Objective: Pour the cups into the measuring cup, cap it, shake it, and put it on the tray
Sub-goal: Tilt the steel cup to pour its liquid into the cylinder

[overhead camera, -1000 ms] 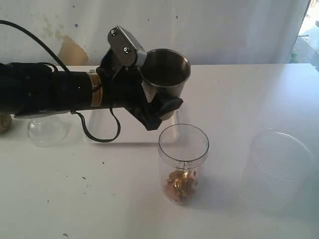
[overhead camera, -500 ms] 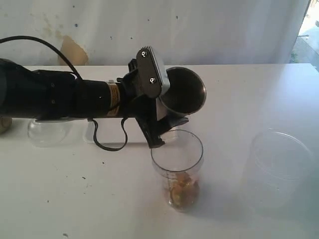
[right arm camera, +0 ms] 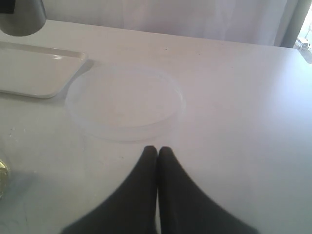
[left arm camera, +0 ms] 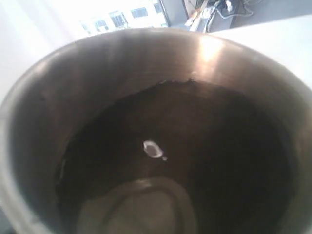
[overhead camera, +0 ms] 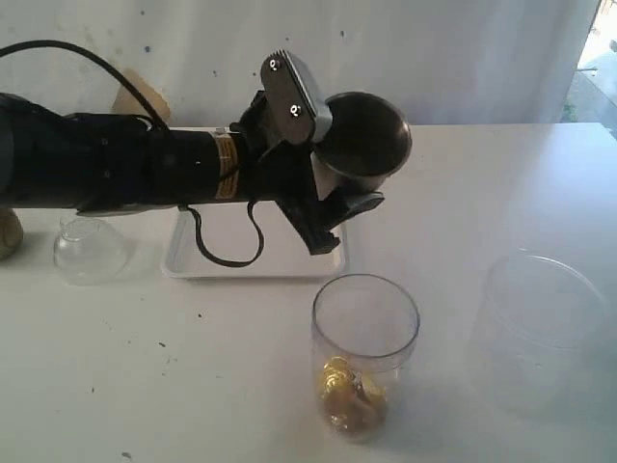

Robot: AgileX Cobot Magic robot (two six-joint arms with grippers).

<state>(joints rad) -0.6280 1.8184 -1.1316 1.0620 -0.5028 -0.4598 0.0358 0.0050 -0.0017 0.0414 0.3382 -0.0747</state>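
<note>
Lifted back since half a second ago, my left gripper (overhead camera: 323, 159) stays clamped across the tilted steel tumbler (overhead camera: 368, 135), now clear of the measuring cup (overhead camera: 364, 352), which stands below and just ahead of it with gold pieces at its bottom; the tray (overhead camera: 284, 258) lies beneath my wrist. From my left wrist, the steel tumbler (left arm camera: 156, 146) holds liquid, so I expect it to be weighty, rigid and slick. From my right wrist, my right gripper (right arm camera: 157, 155) is pressed shut on nothing, with the wide clear container (right arm camera: 126, 105) just ahead; I judge the measuring cup thin, light and tippy, best gripped around its mid-wall.
</note>
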